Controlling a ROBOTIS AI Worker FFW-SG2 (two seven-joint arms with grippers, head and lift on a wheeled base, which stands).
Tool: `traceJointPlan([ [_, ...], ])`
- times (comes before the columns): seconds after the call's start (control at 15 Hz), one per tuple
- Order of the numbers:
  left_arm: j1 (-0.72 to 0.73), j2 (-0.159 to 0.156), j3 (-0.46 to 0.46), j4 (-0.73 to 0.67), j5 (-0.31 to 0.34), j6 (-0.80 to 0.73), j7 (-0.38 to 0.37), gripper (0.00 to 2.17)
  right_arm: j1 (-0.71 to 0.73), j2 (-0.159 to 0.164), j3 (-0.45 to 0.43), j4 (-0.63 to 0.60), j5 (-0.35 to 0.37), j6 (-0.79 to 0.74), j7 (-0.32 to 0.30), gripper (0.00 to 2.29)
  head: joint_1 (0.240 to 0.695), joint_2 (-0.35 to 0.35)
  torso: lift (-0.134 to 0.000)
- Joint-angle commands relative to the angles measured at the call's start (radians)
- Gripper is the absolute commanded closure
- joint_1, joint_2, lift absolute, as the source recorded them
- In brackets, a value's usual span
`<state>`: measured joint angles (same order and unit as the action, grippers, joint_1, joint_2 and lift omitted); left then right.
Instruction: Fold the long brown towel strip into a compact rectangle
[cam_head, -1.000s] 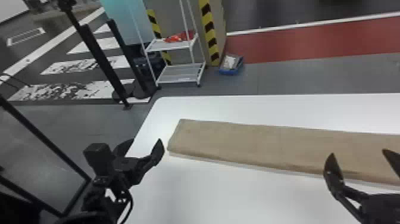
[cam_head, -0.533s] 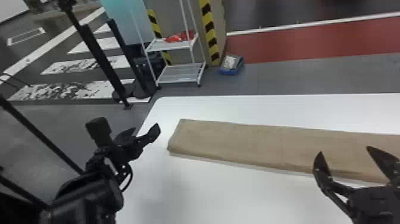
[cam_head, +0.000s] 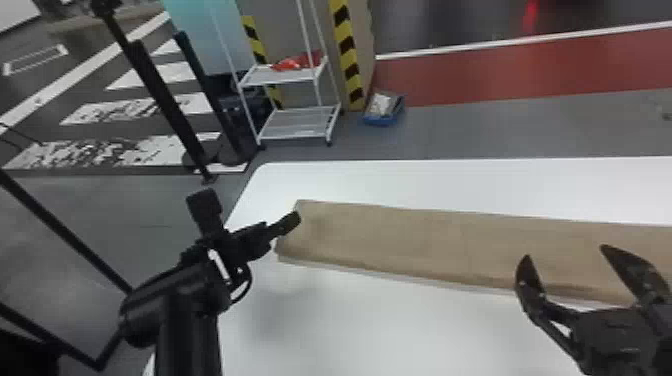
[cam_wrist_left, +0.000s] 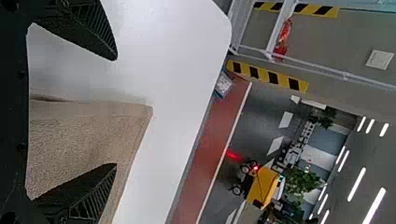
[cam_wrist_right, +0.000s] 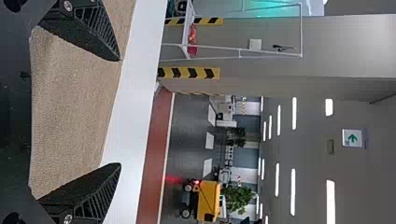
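Note:
The brown towel strip (cam_head: 425, 240) lies flat and long across the white table, its left end beside my left gripper (cam_head: 292, 222) in the head view. In the left wrist view my left gripper (cam_wrist_left: 116, 112) is open, with the end of the towel (cam_wrist_left: 84, 140) between and beneath its spread fingers. My right gripper (cam_head: 565, 255) stands open over the towel's near edge farther right. The right wrist view has that gripper (cam_wrist_right: 120, 112) with fingers wide apart and the towel (cam_wrist_right: 74, 107) spanning the gap, not gripped.
The white table (cam_head: 380, 325) has its left edge by my left arm. Beyond it on the floor stand a white shelf rack (cam_head: 295, 75), a blue bin (cam_head: 384, 111) and black posts (cam_head: 160, 95).
My left gripper has moved right and turned, coming to the towel's left end. My right gripper has shifted slightly left over the near edge. The towel lies as before.

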<state>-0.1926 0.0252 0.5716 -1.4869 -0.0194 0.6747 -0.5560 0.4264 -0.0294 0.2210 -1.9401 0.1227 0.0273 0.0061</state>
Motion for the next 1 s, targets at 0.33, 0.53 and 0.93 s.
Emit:
traceJointPlan([
  [0.33,-0.013,0.012,-0.016,0.042,-0.054,0.012,-0.044,0.50,-0.008,-0.004,0.003,0.001,-0.001,0.018,0.000,0.08,0.695,0.321,-0.116],
  [0.53,-0.005,0.012,-0.016,0.039,-0.056,0.067,-0.111,1.23,-0.011,-0.006,0.005,0.009,-0.001,0.015,0.000,0.08,0.695,0.311,-0.116],
  [0.93,0.051,0.005,-0.033,-0.081,-0.065,0.159,-0.150,2.14,-0.009,-0.009,0.005,0.013,-0.009,0.012,0.000,0.08,0.695,0.297,-0.116],
])
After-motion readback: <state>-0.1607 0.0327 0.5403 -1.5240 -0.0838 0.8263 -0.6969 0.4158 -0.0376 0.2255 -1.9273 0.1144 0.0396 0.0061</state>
